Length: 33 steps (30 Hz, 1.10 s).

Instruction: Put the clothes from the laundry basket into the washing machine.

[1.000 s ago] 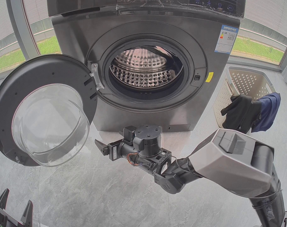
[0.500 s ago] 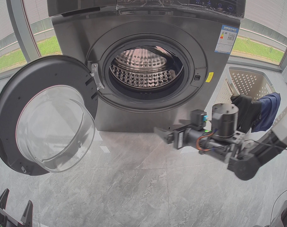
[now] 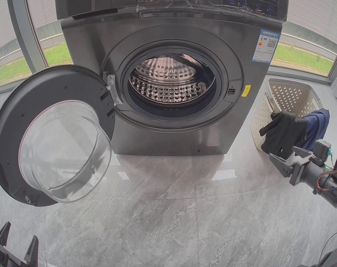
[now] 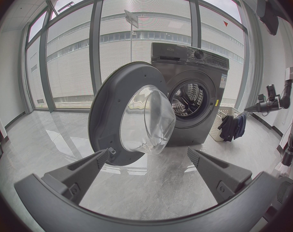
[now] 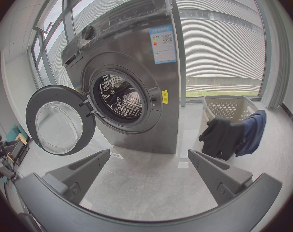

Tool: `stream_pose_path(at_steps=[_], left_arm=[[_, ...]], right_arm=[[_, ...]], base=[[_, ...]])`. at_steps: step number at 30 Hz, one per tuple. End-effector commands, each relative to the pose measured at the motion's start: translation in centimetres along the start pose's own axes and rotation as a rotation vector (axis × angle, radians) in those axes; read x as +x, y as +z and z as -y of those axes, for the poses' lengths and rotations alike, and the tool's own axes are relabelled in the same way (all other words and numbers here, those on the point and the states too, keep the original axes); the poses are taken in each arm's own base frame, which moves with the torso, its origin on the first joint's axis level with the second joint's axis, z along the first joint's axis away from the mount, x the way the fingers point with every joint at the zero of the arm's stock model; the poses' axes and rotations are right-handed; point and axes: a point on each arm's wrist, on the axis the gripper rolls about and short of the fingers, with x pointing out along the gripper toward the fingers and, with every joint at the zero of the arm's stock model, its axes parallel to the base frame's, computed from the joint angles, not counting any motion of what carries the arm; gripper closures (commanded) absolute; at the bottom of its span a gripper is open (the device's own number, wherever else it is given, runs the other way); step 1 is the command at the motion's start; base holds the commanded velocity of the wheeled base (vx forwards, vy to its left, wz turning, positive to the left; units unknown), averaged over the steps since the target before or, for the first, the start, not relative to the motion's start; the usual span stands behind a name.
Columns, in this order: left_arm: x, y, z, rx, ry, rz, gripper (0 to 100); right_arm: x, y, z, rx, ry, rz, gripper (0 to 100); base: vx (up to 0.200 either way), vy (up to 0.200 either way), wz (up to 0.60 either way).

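Two right claw (image 5: 147, 152) fingers (image 5: 85, 171) spread wide, empty, seemingly clear of clothes (image 5: 222, 139).

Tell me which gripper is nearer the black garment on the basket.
Right. The right gripper is open just in front of the black garment; the left gripper sits far off, past the open door.

Bright daylight from the windows (image 3: 13, 38) gleams on the floor (image 3: 222, 175); wrist views darken at corners

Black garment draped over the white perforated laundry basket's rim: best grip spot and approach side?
Probably the bunched fold of the black garment atop the rim of the white perforated laundry basket, from above on the robot's side: the rest hangs loose outside.
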Motion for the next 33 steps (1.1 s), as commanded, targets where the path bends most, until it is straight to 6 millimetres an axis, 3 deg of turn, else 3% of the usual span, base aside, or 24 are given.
stream_pose_path(at_steps=[1,6,12,23,27,33], left_arm=[[0.0,-0.4,0.0,0.002,0.000,-0.004,0],[0.0,-0.4,0.0,0.002,0.002,-0.002,0],[0.0,-0.4,0.0,-0.004,0.003,-0.002,0],[0.0,-0.4,0.0,-0.002,0.003,-0.002,0],[0.0,-0.4,0.0,-0.001,0.003,-0.001,0],[0.0,-0.4,0.0,-0.005,0.003,-0.002,0]], right_arm=[[-7.4,-1.9,1.4,-0.002,-0.088,0.078,0],[-12.6,-2.8,1.7,0.003,-0.166,0.174,0],[-17.6,-6.1,1.1,0.000,-0.168,0.172,0],[-19.3,-8.5,0.8,-0.002,-0.227,0.172,0],[-20.1,-10.3,0.5,-0.039,-0.266,0.151,0],[-20.2,-10.8,0.5,-0.046,-0.268,0.124,0]], base=[[0.000,0.000,0.00],[0.000,0.000,0.00],[0.000,0.000,0.00],[0.000,0.000,0.00],[0.000,0.000,0.00],[0.000,0.000,0.00]])
